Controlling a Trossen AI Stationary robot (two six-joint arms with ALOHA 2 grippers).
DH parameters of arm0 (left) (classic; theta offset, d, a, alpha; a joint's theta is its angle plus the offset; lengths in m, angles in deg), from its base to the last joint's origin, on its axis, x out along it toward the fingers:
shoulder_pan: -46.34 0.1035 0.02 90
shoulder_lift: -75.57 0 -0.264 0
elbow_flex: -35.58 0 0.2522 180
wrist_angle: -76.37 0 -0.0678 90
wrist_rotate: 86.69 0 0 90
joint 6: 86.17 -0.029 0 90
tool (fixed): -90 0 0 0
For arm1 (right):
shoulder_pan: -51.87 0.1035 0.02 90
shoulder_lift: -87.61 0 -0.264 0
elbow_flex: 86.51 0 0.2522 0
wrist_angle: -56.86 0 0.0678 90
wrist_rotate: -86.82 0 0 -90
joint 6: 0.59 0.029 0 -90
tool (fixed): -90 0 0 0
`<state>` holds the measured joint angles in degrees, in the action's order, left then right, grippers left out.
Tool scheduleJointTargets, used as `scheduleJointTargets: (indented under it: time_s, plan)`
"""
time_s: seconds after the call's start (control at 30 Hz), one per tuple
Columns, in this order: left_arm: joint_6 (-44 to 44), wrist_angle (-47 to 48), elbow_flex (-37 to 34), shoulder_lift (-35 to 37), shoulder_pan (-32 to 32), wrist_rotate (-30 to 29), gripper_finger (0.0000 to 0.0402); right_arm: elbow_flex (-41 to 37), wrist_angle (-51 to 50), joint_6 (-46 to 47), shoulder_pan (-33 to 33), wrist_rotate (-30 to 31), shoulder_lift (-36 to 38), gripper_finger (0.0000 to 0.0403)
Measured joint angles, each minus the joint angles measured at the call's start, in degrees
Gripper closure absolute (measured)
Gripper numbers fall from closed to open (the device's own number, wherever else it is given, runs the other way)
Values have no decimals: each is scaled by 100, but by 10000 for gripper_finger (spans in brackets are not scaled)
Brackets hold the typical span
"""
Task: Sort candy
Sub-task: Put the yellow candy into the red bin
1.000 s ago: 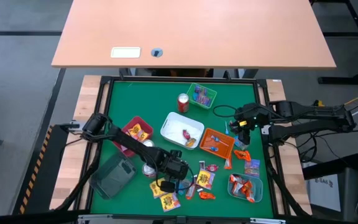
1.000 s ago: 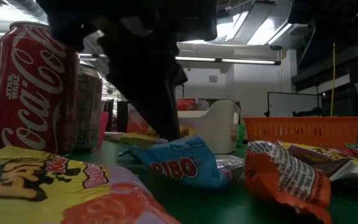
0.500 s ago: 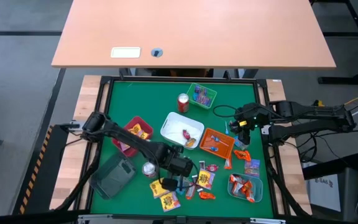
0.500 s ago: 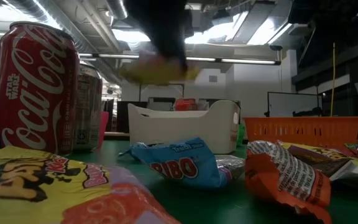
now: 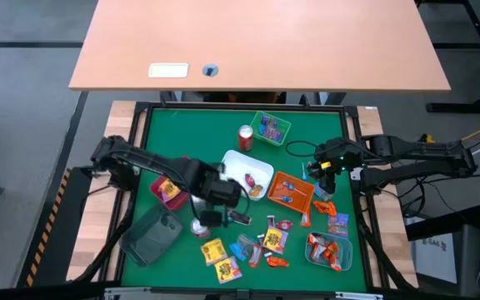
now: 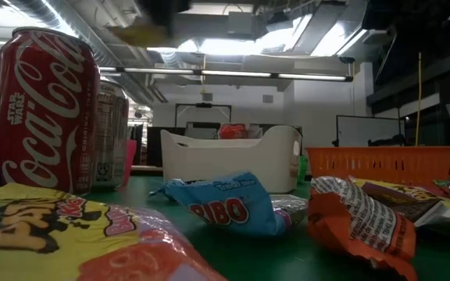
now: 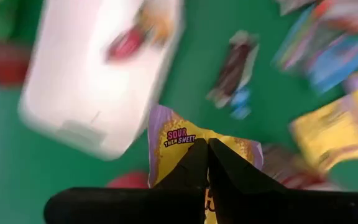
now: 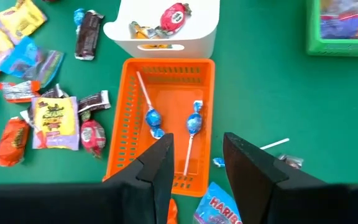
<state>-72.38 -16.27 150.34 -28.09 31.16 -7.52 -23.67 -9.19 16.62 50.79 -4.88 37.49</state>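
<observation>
My left gripper (image 7: 207, 149) is shut on a yellow-and-purple candy packet (image 7: 182, 132), up over the green mat beside the white tray (image 5: 233, 162); in the high view the gripper (image 5: 223, 208) covers the packet. The low view shows it as a yellow blur (image 6: 139, 33) high up. Loose candy lies flat on the mat near the front edge: yellow packets (image 5: 213, 249), a blue packet (image 6: 225, 204), orange packets (image 6: 358, 222). My right gripper (image 8: 197, 155) hangs open and holds nothing, above the orange tray (image 8: 120, 124) with two blue lollipops (image 8: 194, 123). My left gripper pinches the packet between its two shut fingers, whose tips lie on the printed yellow face (image 7: 194, 142), about the middle of it. The fingers point steeply down. The packet is lifted clear of the mat and spreads out to both sides of the fingertips.
A green tray (image 5: 271, 127) and a red can (image 5: 245, 136) stand at the far side, a pink tray (image 5: 169, 187) at the left, clear containers at the near left (image 5: 152, 235) and near right (image 5: 327, 252). Two cans (image 6: 45, 109) stand near the front.
My left gripper has risen from the loose candy near the front edge, tipping further down, and gone toward the far edge and the white tray. It stays shut on the yellow packet, which has been lifted clear of the mat. The right arm has kept still.
</observation>
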Motion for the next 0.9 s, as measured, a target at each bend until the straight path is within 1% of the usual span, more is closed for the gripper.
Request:
scheduleJointTargets:
  time_s: [0.07,0.13,0.27,0.37,0.5,0.67,0.8,0.9]
  plan:
    - [165,504,-123,157,72,-216,401,0,22,7,0,-140,1,267]
    - [259,771,-327,335,151,-329,401,0,79,30,0,-287,-1,267]
    - [415,881,-986,716,360,-309,401,-2,328,39,2,-543,-1,267]
    - [553,893,-1659,1004,533,-317,401,-2,526,44,120,-584,-1,267]
    - [672,834,-2555,1269,690,-302,401,-2,951,46,515,-589,-18,267]
    - [865,700,-3353,1286,762,-310,401,-2,1549,48,1131,-510,-220,267]
    - [1152,527,-3804,1283,769,-241,401,-2,1800,81,1565,-488,-561,267]
    - [1483,496,-3964,1283,794,-110,389,-2,1980,83,1814,-488,-864,267]
